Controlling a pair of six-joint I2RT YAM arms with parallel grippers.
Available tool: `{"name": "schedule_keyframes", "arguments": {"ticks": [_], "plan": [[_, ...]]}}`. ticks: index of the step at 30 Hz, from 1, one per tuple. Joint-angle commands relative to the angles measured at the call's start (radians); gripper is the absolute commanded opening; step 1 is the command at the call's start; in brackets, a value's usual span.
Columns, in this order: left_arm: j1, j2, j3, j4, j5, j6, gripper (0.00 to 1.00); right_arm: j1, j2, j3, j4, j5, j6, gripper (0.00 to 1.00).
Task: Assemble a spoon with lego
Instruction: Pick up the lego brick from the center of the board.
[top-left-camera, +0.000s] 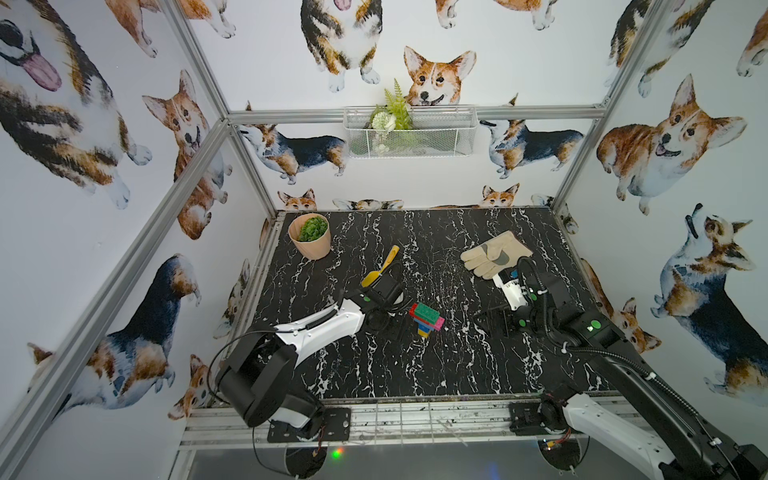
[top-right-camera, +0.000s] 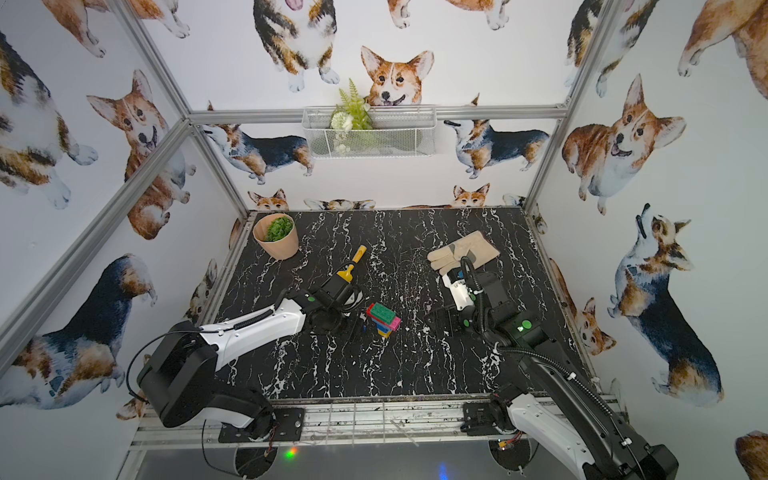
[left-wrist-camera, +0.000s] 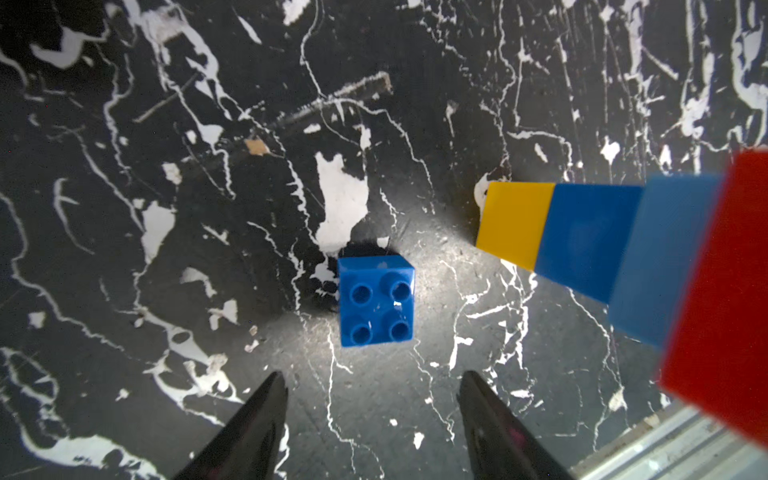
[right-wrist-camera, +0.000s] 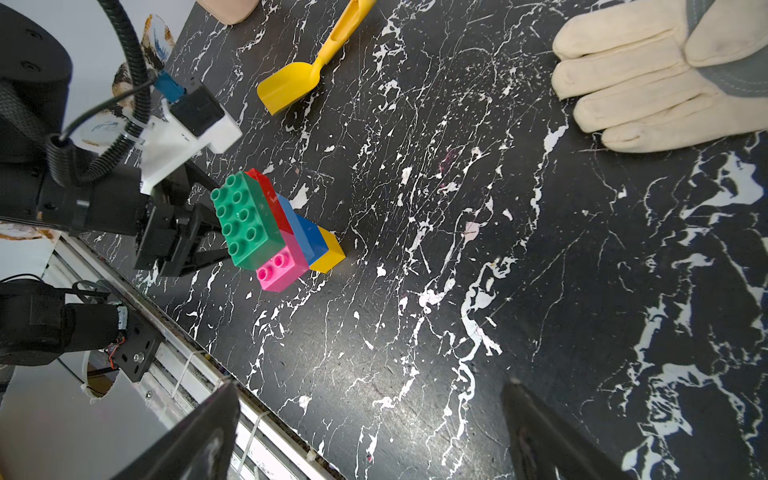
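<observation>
left gripper (left-wrist-camera: 372, 376) pointing down at the black marble table (left-wrist-camera: 124, 257), its two dark fingers parted part way with nothing between them; a loose dark blue brick (left-wrist-camera: 376, 301) lies studs up on the table under the gripper, clear of the fingertips and not touched; the right gripper (right-wrist-camera: 372, 384) hangs with its jaws spread wide and empty, off to the right of the build and apart from it; the spoon (top-left-camera: 426, 319) is near the middle of the table, between the two grippers and just beside the left one; it stands on end, so its long axis runs up from the table, close to vertical; the narrow stem points down, with a yellow brick (left-wrist-camera: 513, 224) at the foot that seems to rest on the table, then dark blue and lighter blue above it; the wide end points up, red topped by a long green brick (right-wrist-camera: 245, 218) with its studs upward, and a pink brick (right-wrist-camera: 280, 266) jutting out at one side under the green; the step in hand looks like picking up the loose blue brick to add it to the spoon; the next move likely calls for the left gripper to come down until its fingers straddle two opposite sides of the brick, then close and lift; the tall, narrow-footed spoon so close by could tip if brushed, so the descent wants to be straight, and the right gripper may need to steady the spoon when the brick is pressed on.
</observation>
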Motion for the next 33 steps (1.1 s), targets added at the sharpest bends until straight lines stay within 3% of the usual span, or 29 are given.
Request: {"name": "schedule_keyframes", "arguments": {"ticks": [1, 33], "plan": [[-0.001, 0.005, -0.002, 0.056, -0.031, -0.026, 0.69, -0.001, -0.002, -0.001, 0.004, 0.0, 0.001, 1.0], [0.033, 0.11, 0.025, 0.064, -0.067, -0.005, 0.61, -0.001, 0.008, -0.006, 0.011, -0.003, 0.003, 1.0]]}}
